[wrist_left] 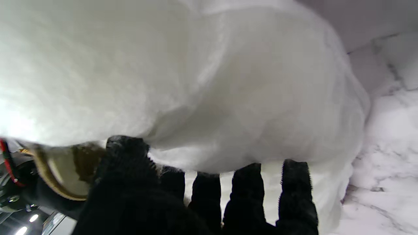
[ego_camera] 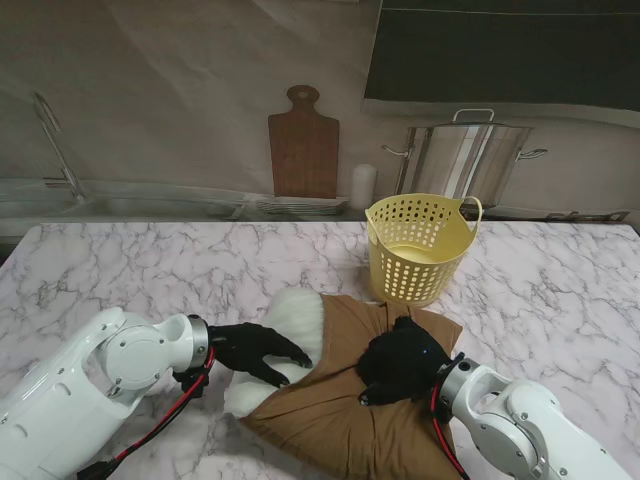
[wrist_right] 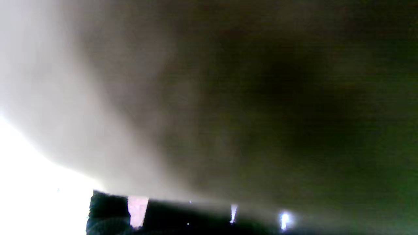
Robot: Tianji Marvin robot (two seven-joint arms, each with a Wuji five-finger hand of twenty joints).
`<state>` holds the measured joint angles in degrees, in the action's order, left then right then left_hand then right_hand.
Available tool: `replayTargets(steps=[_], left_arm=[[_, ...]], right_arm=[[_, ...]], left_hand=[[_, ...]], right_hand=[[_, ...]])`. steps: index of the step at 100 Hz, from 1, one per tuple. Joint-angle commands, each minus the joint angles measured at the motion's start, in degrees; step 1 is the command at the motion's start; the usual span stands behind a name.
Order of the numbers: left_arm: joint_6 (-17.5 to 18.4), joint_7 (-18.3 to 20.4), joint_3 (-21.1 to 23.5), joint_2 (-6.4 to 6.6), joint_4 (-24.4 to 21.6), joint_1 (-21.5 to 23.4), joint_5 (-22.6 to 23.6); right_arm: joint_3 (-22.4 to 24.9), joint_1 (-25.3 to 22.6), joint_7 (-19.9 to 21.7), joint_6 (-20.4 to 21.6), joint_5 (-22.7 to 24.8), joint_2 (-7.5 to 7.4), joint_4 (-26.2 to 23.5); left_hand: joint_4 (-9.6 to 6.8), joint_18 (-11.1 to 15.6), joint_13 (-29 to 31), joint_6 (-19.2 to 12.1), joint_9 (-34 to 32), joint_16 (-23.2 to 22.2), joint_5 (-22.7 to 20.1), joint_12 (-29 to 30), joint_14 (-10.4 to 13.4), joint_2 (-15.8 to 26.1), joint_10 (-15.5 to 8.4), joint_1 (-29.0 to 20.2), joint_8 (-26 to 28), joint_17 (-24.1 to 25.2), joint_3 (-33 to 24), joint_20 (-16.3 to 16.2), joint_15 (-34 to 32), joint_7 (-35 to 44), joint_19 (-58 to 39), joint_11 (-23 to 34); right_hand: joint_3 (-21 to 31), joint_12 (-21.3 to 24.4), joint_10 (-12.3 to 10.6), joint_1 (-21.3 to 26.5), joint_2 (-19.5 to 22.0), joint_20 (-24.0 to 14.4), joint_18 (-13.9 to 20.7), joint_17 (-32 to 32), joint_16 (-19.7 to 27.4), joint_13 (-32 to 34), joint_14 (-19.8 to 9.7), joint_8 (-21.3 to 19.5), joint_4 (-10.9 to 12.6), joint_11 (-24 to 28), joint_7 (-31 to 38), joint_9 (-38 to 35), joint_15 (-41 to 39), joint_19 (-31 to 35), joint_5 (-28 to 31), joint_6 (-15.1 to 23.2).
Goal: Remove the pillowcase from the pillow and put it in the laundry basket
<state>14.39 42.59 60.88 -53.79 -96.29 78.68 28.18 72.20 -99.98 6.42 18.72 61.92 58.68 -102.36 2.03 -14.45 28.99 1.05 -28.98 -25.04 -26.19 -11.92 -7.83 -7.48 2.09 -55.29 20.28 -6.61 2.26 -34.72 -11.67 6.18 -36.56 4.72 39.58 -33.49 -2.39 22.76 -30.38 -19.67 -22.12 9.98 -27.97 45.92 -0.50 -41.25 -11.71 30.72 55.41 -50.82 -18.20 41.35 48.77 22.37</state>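
Left hand [ego_camera: 255, 352] has its fingers [wrist_left: 295, 192] spread flat on the bare white pillow [ego_camera: 290, 320], holding nothing. Right hand [ego_camera: 400, 362] is half open on the brown pillowcase [ego_camera: 345, 415], which still covers most of the pillow. The yellow laundry basket [ego_camera: 420, 248] sits just past it on the desk [ego_camera: 150, 270].

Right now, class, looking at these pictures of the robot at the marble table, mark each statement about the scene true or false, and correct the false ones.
1. The pillowcase is brown. True.
2. The laundry basket lies tipped on its side. False: it stands upright.
3. The left hand rests on the exposed white pillow. True.
4. The pillowcase is already in the basket. False: it still covers most of the pillow.
5. The right hand is on the pillowcase. True.
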Motion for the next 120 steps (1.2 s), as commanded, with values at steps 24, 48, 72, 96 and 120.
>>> replayTargets(steps=[24, 48, 72, 96, 120], left_arm=[[-5.4, 2.5, -8.4, -0.12, 8.5, -7.5, -0.3], [-6.4, 1.7, -9.2, -0.26, 9.2, -7.7, 0.9], [-6.5, 1.5, -9.1, -0.29, 9.1, -7.2, 1.1], [-7.6, 1.7, -11.5, -0.30, 10.6, -9.4, 0.4], [-8.8, 2.5, -12.9, -0.21, 11.9, -11.0, 0.2]], right_arm=[[1.6, -3.5, -1.0, 0.2, 2.9, -0.14, -0.7], [0.7, -5.5, -9.3, 0.6, 4.0, 0.56, -2.3], [-4.0, -4.2, -12.0, -2.2, 5.6, 0.71, -4.4], [-7.8, 0.0, -0.2, -3.0, 6.6, -0.52, -4.6], [-3.7, -3.2, -1.3, -1.1, 6.9, -0.55, -3.7]], left_hand=[[-1.79, -0.3, -0.3, 1.6, 2.8, 0.6, 3.5, 0.5, -3.6, -2.8, 2.1, -2.8, -3.0, 0.5, -1.5, 0.1, 0.8, -3.1, -1.2, -1.1], [-1.70, -0.1, -0.2, 1.7, 3.1, 0.4, 4.3, 0.5, -3.7, -1.2, 2.1, -3.4, -3.8, 0.4, -1.4, -0.1, 0.6, -3.2, -1.5, -1.0], [-1.66, -0.1, -0.3, 2.0, 3.2, 0.3, 4.5, 0.5, -3.9, -0.1, 2.4, -3.7, -4.0, 0.6, -1.3, -0.2, 0.6, -3.1, -1.6, -1.0], [-1.68, -0.1, -0.3, 2.0, 3.1, 0.3, 4.3, 0.5, -3.8, 0.0, 2.3, -4.1, -4.2, 0.6, -1.2, -0.2, 0.6, -2.9, -1.6, -1.0], [-1.70, 0.0, -0.4, 1.9, 3.2, 0.3, 4.4, 0.5, -3.8, 0.0, 2.0, -4.3, -4.3, 0.7, -1.2, -0.1, 0.7, -2.9, -1.4, -1.0]], right_hand=[[18.2, 3.7, 0.3, 12.9, 1.9, 0.7, -0.5, 0.1, 3.2, -1.2, 1.8, 10.1, 6.3, -5.4, -15.8, 5.5, 3.2, 1.6, -14.5, -4.7], [0.1, 6.2, 1.6, -1.5, 7.9, 0.3, -0.5, -0.6, 3.4, -2.8, 2.6, 13.6, 8.2, -4.6, -32.0, 9.0, 3.5, 2.7, -22.0, -14.0], [-8.0, -6.3, 2.1, -8.6, 9.3, -1.2, -1.4, -4.4, -2.9, -6.7, 2.7, 20.6, 7.8, 9.6, -57.3, 22.3, -3.1, -0.3, -40.4, -17.9], [-9.4, -22.0, 1.3, -1.7, 7.8, -0.1, -3.4, -6.1, -11.9, -11.0, 1.2, 12.0, 8.3, 19.4, -39.5, 24.3, -20.4, -2.7, -24.1, -3.7], [-12.2, -7.7, 4.0, 8.1, 3.1, 2.7, -2.4, -6.5, -3.7, -12.2, 2.5, 1.7, 6.3, 5.2, 0.2, 19.4, -10.5, -3.6, 9.1, 0.3]])
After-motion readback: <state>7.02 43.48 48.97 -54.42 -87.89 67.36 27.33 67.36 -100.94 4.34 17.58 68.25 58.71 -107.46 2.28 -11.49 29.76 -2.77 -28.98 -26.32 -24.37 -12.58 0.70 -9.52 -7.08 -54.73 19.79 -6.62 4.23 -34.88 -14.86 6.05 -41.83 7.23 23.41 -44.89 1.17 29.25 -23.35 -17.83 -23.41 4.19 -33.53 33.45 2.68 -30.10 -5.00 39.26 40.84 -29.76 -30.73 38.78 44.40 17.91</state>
